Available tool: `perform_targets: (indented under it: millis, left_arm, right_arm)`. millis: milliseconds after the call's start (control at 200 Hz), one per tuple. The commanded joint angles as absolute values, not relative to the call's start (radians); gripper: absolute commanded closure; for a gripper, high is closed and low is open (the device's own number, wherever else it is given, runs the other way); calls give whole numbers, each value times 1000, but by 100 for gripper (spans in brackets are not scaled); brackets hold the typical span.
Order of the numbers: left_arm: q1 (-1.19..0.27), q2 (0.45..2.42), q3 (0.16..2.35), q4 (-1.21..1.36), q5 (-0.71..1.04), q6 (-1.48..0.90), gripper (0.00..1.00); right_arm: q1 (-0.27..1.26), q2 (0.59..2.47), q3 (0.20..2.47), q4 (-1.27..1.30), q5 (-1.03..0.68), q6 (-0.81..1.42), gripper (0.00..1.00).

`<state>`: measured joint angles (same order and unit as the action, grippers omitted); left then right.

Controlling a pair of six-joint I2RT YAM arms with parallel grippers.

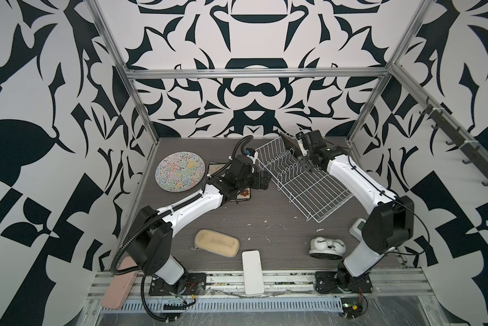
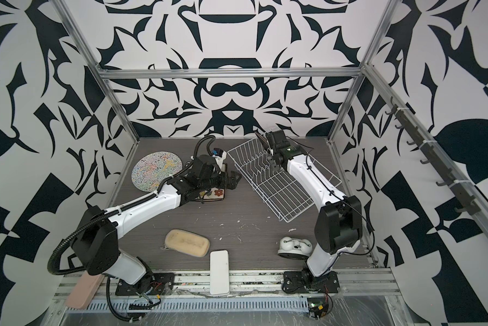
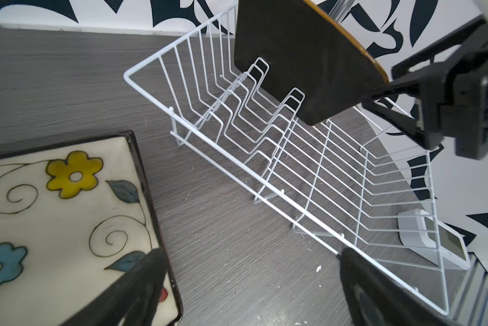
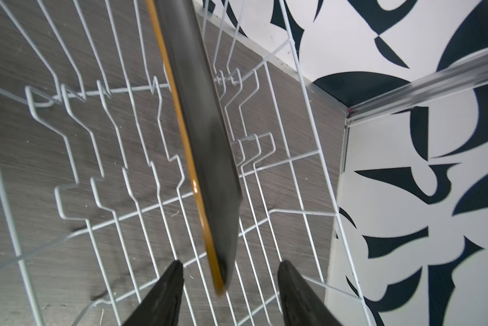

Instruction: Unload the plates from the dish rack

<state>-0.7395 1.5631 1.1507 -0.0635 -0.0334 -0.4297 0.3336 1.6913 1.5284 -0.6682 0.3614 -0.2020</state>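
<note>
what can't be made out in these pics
- flowered plate: mostly under the left arm in both top views; cropped in the left wrist view.
- dark plate: edge-on, blurred in the right wrist view; tiny in both top views.
- white device: screen unreadable behind dish rack wires.

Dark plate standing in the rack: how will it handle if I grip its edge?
Dark plate looks rigid with a glossy rim, so probably slippery in the right end effector. Held at one edge, it may swing. It leans between dish rack prongs, so likely snags unless lifted straight.
</note>
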Motion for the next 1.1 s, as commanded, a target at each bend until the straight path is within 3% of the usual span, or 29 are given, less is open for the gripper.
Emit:
perform_targets:
  millis: [0, 185, 415, 1095]
  left_arm:
    - [-736, 1554, 1141, -34, -21, -436, 1]
    - [-737, 1554, 1163, -32, 6, -445, 1]
    - [-736, 1551, 1163, -32, 5, -448, 1]
    - [-736, 1576, 1178, -28, 44, -476, 1]
  right_arm:
    - [328, 1717, 1582, -622, 341, -276, 52]
    - [309, 1793, 1631, -620, 374, -303, 60]
    - [305, 1815, 1632, -603, 396, -312, 76]
    - [304, 1815, 1646, -613, 434, -349, 96]
